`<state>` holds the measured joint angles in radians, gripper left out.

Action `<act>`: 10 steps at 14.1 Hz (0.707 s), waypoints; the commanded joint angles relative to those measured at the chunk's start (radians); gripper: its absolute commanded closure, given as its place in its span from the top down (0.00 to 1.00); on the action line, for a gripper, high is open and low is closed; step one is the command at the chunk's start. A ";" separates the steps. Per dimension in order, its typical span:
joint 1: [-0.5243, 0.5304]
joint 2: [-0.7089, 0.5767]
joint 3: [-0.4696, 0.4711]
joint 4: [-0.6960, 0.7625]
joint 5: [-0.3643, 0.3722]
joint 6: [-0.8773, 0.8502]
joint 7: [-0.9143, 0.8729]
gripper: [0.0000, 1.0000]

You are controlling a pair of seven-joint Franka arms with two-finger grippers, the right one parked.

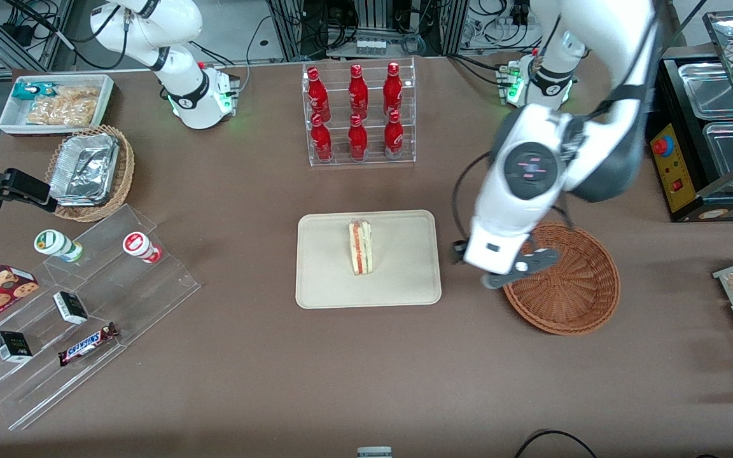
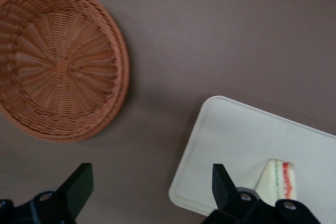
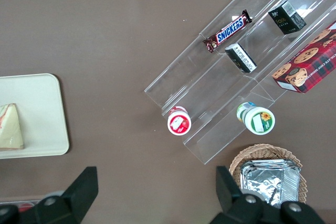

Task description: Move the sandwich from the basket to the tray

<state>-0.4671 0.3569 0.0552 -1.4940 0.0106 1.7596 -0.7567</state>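
The sandwich (image 1: 361, 247) stands on its side in the middle of the cream tray (image 1: 404, 280), red and green filling showing along its edge. The reddish-brown wicker basket (image 1: 570, 286) lies beside the tray toward the working arm's end and holds nothing. My left gripper (image 1: 490, 264) hovers open and empty above the table between the tray and the basket, over the basket's rim. The left wrist view shows the basket (image 2: 58, 61), the tray's corner (image 2: 236, 135), the sandwich (image 2: 281, 182) and the open gripper (image 2: 151, 177). The right wrist view also shows the sandwich (image 3: 10, 127) on the tray (image 3: 42, 108).
A clear rack of red bottles (image 1: 359, 114) stands farther from the front camera than the tray. Toward the parked arm's end are a stepped acrylic shelf (image 1: 80, 305) of snacks, a tan basket with foil containers (image 1: 90, 172) and a white snack bin (image 1: 55, 102). A food warmer (image 1: 716, 127) stands at the working arm's end.
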 commanded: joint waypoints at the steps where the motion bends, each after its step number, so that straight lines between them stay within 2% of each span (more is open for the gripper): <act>1: 0.137 -0.120 -0.011 -0.054 0.008 -0.110 0.202 1.00; 3: 0.241 -0.169 -0.011 -0.049 -0.001 -0.181 0.360 1.00; 7: 0.382 -0.246 -0.009 -0.046 -0.001 -0.278 0.563 1.00; 10: 0.433 -0.297 -0.012 -0.045 0.005 -0.331 0.665 1.00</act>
<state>-0.0558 0.1158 0.0605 -1.5097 0.0099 1.4525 -0.1343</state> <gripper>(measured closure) 0.000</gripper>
